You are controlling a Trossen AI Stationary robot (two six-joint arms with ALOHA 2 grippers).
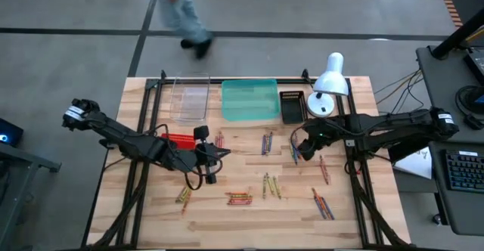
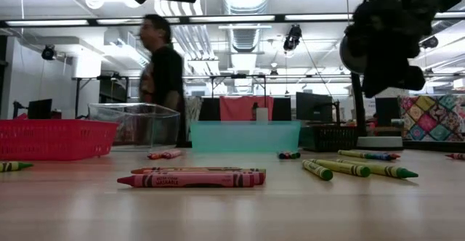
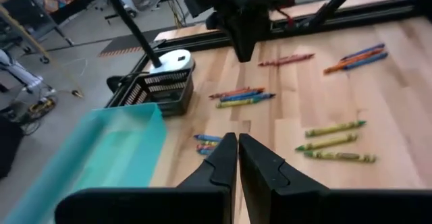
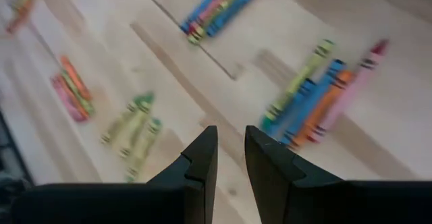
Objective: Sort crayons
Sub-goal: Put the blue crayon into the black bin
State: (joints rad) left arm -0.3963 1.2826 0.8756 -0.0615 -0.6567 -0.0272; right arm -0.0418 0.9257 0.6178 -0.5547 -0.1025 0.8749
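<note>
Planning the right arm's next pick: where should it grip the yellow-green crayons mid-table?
Probably one outer yellow-green crayon at mid-length, from straight above, fingers across its thin width. They lie flat, side by side, so inner ones leave no room for fingers.

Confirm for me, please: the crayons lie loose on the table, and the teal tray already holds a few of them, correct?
Not quite: the crayons do lie loose on the table, but the teal tray holds none; the high view shows it empty.
</note>
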